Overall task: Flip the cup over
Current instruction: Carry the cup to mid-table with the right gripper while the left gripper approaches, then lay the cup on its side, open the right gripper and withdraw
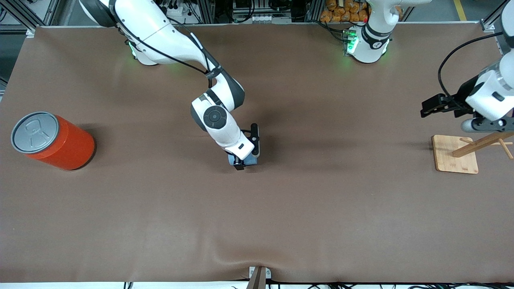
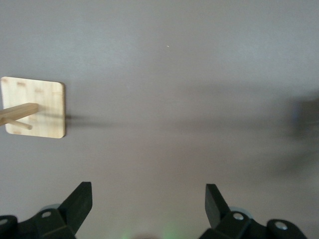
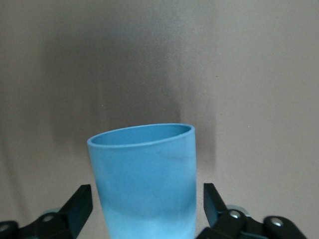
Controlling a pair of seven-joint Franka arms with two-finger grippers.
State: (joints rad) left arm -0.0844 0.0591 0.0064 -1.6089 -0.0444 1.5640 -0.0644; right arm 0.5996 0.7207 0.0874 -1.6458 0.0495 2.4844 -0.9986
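Cup (image 3: 144, 179) mid-table, lying between R gripper (image 1: 245, 157) fingers, which stand apart, not clamped | L gripper (image 2: 148, 204) open, moving high up beside wooden stand (image 1: 455, 154), 3 o'clock end | orange can (image 1: 52, 140) at 9 o'clock | tip: centre the fingers, close gently on wall, lift before rotating.

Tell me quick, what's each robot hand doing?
Left hand: open, holding nothing.
Right hand: open around the cup, not squeezing it.

Orange can (image 1: 54, 140) upright; wooden peg stand (image 1: 455, 153) on table (image 1: 321, 200)
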